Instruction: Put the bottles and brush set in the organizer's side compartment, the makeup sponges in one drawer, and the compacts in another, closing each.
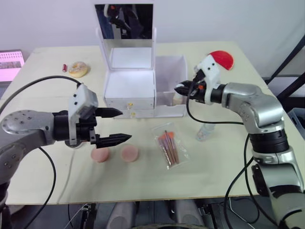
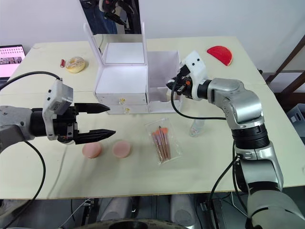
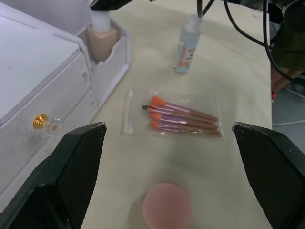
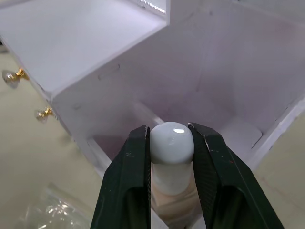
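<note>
Here, right fingers [image 4: 171, 162] clamp one foundation bottle [image 4: 172, 183], left fingers [image 2: 102, 120] spread, two sponges [image 2: 106, 150] — perhaps compacts.

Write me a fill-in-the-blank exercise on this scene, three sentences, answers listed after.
1. The right hand grips a foundation bottle by its ____ cap.
2. The left hand hovers with its fingers ____ above the two pink sponges.
3. The brush set lies on the table in a clear ____.

Missing words: white; open; bag
</note>
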You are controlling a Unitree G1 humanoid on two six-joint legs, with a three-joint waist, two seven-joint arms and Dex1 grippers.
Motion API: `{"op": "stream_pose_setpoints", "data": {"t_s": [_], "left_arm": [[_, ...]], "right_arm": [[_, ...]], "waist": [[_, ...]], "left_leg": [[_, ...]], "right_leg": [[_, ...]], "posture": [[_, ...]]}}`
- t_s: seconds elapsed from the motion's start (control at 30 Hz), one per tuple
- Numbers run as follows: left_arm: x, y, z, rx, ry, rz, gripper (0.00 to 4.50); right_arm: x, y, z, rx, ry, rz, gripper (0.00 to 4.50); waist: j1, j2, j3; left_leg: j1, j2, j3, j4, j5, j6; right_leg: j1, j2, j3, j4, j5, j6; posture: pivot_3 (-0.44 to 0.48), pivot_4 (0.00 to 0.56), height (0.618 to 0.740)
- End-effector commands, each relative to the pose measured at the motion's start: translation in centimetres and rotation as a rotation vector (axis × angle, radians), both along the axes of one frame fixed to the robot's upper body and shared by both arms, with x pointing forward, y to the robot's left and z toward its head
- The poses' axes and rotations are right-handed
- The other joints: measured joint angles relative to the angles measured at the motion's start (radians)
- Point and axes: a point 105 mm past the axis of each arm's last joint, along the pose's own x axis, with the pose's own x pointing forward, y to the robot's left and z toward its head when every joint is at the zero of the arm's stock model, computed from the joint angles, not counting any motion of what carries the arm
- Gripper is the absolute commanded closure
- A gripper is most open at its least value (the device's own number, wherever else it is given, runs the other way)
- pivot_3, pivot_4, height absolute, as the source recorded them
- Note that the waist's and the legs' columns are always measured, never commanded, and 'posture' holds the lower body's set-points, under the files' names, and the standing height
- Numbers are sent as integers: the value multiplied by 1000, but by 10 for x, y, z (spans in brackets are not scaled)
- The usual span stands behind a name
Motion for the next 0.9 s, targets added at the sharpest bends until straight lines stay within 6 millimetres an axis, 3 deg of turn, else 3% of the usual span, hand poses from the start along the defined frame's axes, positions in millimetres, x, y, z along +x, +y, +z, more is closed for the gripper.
{"op": "stream_pose_setpoints", "data": {"t_s": [0.03, 0.27, 0.4, 0.5, 0.53, 0.67, 0.8, 0.9], "left_arm": [[0, 1, 9, 0, -41, -5, 0], [0, 1, 9, -1, -42, -5, 0], [1, 1, 9, 1, -43, -4, 0], [1, 1, 10, -1, -44, -4, 0], [1, 1, 10, 0, -46, -4, 0], [1, 3, 11, 6, -53, -2, 0], [2, 12, 12, 24, -71, 12, 0], [4, 29, 16, 13, -69, 58, 0]], "right_arm": [[1, 2, 4, -4, -38, 8, 3790], [2, 1, -3, -3, -27, 1, 3790], [1, 2, -1, 5, -34, 9, 1916], [-1, 4, 8, 19, -56, 24, 395], [-4, 5, 20, 40, -79, 41, 66], [-19, -2, 61, 96, -147, 84, 66], [-30, -25, 82, 93, -175, 59, 66], [-40, -71, 86, 66, -173, -29, 66]], "waist": [[1, 0, 0], [0, 0, 0], [1, 0, 0], [0, 0, 0], [1, 0, 0], [1, 0, 0], [7, -1, 0], [9, -1, 0]], "left_leg": [[0, 0, 0, 0, 0, 0], [0, 0, 0, 1, 0, 0], [1, 0, 0, 1, 0, 0], [0, 0, 0, 1, 0, 0], [0, 0, 0, 1, 0, 0], [0, 0, 0, 1, 0, 0], [0, 0, 0, 0, 0, 0], [0, 0, 1, 0, 0, 0]], "right_leg": [[0, 0, 0, 0, 0, 0], [1, 0, 0, 0, 0, 0], [1, 1, 0, 0, 0, -1], [0, 1, 0, 0, 0, -1], [0, 1, 1, 0, 0, -1], [0, 1, 1, 0, 0, -1], [0, 1, 0, -1, 0, -1], [1, 1, 1, -2, -1, -3]], "posture": [[0, 150, 739], [0, 150, 739], [0, 150, 739], [0, 150, 739], [0, 150, 739], [0, 150, 739], [0, 150, 739], [0, 150, 739]]}}
